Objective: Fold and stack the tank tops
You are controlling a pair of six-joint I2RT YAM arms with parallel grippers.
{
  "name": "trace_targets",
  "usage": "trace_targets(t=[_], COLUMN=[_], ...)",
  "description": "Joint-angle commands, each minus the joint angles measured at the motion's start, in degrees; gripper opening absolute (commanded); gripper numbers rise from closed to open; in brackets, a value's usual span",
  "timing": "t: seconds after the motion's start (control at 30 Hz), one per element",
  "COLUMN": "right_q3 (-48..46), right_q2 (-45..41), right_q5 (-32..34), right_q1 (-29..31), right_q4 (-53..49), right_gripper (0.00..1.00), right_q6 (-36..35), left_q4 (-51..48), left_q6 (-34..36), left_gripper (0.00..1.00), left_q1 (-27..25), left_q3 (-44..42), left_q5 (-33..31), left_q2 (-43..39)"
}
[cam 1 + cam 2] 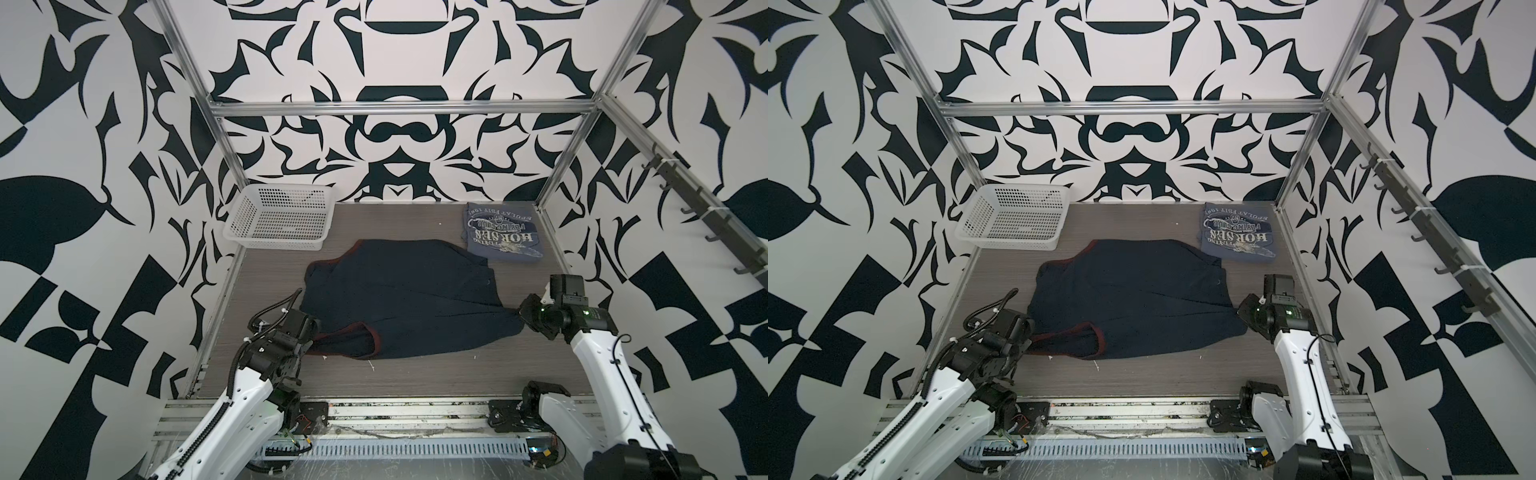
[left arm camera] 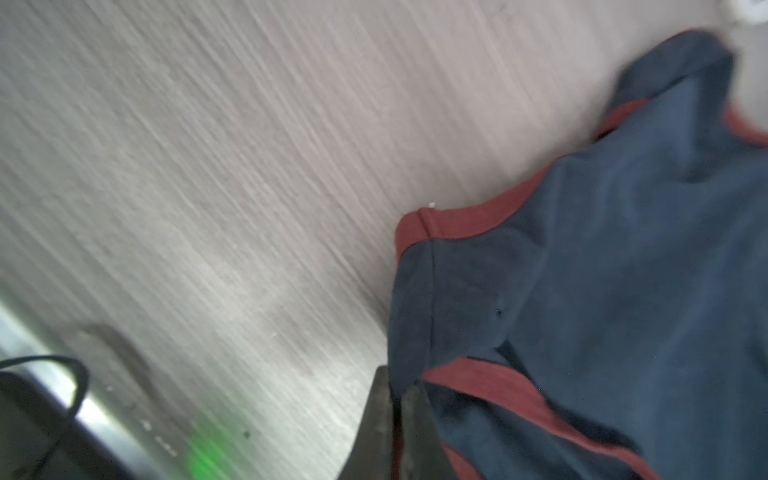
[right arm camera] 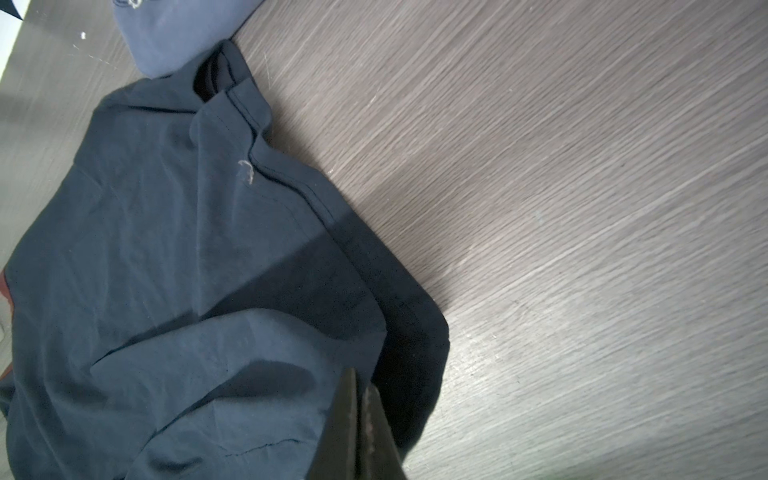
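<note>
The dark navy tank top (image 1: 399, 291) (image 1: 1129, 291) with red trim lies spread and creased mid-table in both top views. My left gripper (image 1: 311, 337) (image 1: 1030, 336) is shut on its red-trimmed strap edge at the front left; red cloth shows between the jaws in the left wrist view (image 2: 399, 386). My right gripper (image 1: 521, 316) (image 1: 1242, 313) is shut on its hem corner at the right (image 3: 360, 380). The grey-blue tank top (image 1: 498, 235) (image 1: 1237, 235) with white print lies folded at the back right, its edge touching the navy one (image 3: 174, 37).
A white perforated basket (image 1: 245, 212) (image 1: 976, 216) stands at the back left. Aluminium frame posts (image 1: 552, 178) and rails bound the table. A rail of hooks (image 1: 685, 199) runs along the right wall. A cable duct (image 1: 395, 449) runs along the front.
</note>
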Motion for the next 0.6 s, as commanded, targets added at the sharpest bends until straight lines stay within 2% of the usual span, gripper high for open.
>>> trace_targets(t=[0.0,0.1,0.27,0.43,0.57], right_q3=[5.03,11.78,30.56,50.78,61.79], right_q2=[-1.3,-2.61,-3.07,2.06,6.77], right_q5=[-0.69,0.0,3.97,3.39,3.83], right_q1=[-0.23,-0.23,-0.23,-0.21,-0.23], right_q4=[0.67,-1.59,-7.87,-11.54,-9.54], right_gripper=[0.0,0.0,0.0,0.0,0.0], right_q6=[-0.64,-1.72,-4.24,-3.66,-1.64], left_q4=[-0.29,-2.19,-3.68,-2.12,1.36], left_q6=[1.69,5.93,15.84,26.47,32.59], left_gripper=[0.0,0.0,0.0,0.0,0.0], left_q1=[0.33,0.52,0.54,0.56,0.59], left_q3=[5.92,15.66,35.89,56.24,67.18], left_q5=[-4.47,-10.2,-19.0,-23.23,-23.27], left_q2=[-2.05,-0.87,4.36,11.56,17.7])
